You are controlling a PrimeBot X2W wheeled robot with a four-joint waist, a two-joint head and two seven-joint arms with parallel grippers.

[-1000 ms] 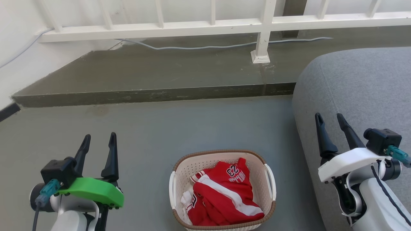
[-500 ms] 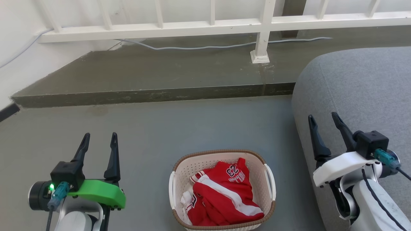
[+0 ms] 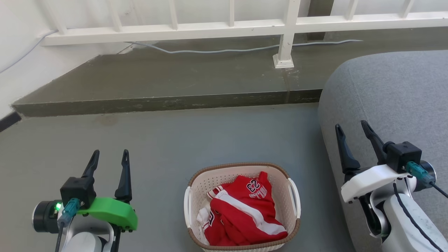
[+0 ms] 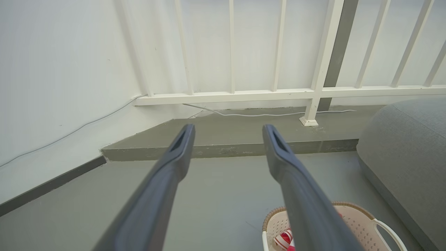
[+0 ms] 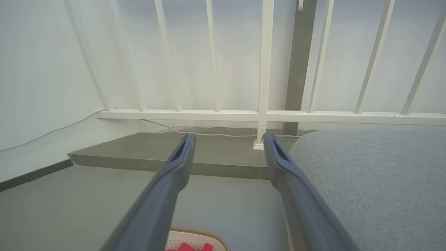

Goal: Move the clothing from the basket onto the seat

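one cream basket (image 3: 210,182) holds the one red clothing (image 3: 243,213) bundle, its white stripe in plain view. right of the basket rises one grey seat (image 3: 395,91), cut off at the edge. beyond the basket are a step (image 3: 168,104), a railing (image 3: 224,29) and a cable (image 3: 217,51). the left gripper (image 3: 110,152) and right gripper (image 3: 350,124) flank the basket, jaws spread and empty.

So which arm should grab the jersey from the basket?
Probably right: the open right claw hangs at the large grey fabric seat, beside the cream perforated basket holding the red striped jersey. The open left claw sits across the basket from the seat.
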